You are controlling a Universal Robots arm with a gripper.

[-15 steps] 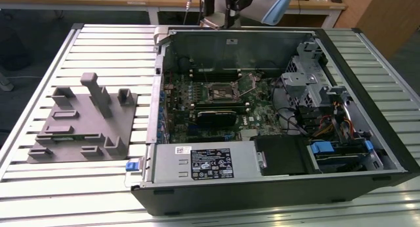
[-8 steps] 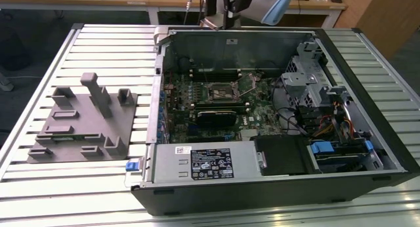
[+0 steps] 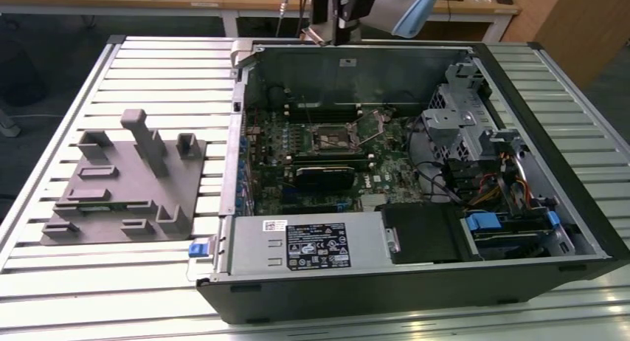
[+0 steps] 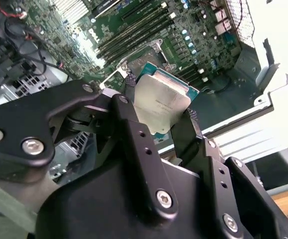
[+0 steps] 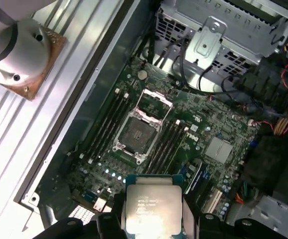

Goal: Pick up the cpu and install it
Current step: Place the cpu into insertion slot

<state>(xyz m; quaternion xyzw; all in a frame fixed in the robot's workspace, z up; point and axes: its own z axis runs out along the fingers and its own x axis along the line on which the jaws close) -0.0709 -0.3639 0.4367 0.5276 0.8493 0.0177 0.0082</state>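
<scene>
The gripper [image 4: 160, 112] holds the cpu [image 4: 159, 97]. Its two black fingers [image 4: 128, 117] are set wide apart on two opposite edges of the chip, and the silver lid faces the wrist cameras. So the cpu is in the hand, in the air above the open computer case [image 3: 591, 208], and not yet in its place.

The relation that matters is the one to the socket [image 5: 138, 133] on the motherboard [image 5: 209, 119]. In the first wrist view the socket lies below the hand and some way forward of the fingertips, well apart from the chip. Its metal frame is lifted open and the square bed is bare.

The cpu is square, so it has no long axis. I judge that its edges are turned a little against the edges of the socket.

There is dark print on the lid of the cpu and a white label [image 3: 315, 245] on the power supply, but I do not read them out.
</scene>
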